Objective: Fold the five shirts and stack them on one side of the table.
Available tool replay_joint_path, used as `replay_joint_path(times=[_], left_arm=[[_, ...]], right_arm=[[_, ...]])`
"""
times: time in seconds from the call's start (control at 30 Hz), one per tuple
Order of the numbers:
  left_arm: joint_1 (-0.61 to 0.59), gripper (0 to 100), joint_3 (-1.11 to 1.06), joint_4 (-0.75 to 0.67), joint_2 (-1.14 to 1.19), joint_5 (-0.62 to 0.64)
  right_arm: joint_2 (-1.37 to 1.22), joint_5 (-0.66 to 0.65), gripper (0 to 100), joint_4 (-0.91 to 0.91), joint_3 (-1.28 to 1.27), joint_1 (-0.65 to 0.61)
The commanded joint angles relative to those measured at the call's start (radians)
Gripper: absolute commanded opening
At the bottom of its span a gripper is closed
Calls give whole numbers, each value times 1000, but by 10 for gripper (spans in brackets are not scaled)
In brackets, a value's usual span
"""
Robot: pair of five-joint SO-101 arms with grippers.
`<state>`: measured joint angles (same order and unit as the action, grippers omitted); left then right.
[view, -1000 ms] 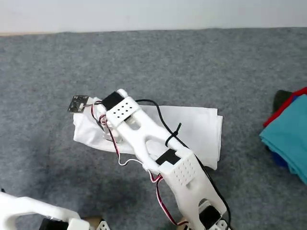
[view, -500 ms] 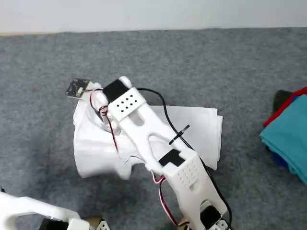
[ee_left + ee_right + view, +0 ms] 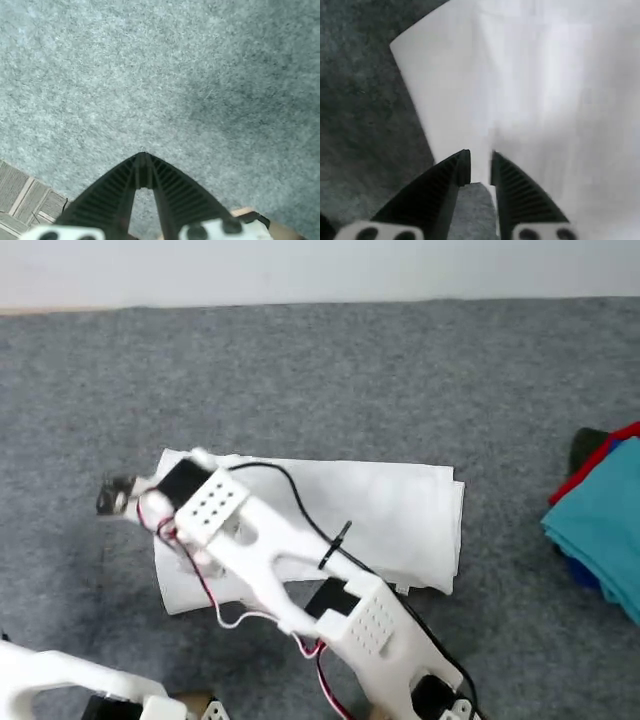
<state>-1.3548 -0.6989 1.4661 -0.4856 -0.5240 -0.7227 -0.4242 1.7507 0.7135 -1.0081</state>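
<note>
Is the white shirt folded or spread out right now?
Folded. The white shirt lies as a neat rectangle, with doubled layers showing along one short edge.

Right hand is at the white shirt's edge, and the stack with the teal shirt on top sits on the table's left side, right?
No: the stack sits on the table's right side, as the high view shows. The right hand is at the white shirt's edge.

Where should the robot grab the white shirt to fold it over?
Probably by its short edge at the left end in the high view, coming in low from the bare table beside it. The white shirt lies flat there with a free corner, and the right gripper is at that edge.
</note>
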Motion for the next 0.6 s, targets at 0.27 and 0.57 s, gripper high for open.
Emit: replay_joint_path(times=[0.27,0.57], left_arm=[[3,2,8,-18,-32,-8],[3,2,8,-18,-32,-8]], right_arm=[[125,28,242,28,-69,-122],[15,29,242,-18,-69,-177]])
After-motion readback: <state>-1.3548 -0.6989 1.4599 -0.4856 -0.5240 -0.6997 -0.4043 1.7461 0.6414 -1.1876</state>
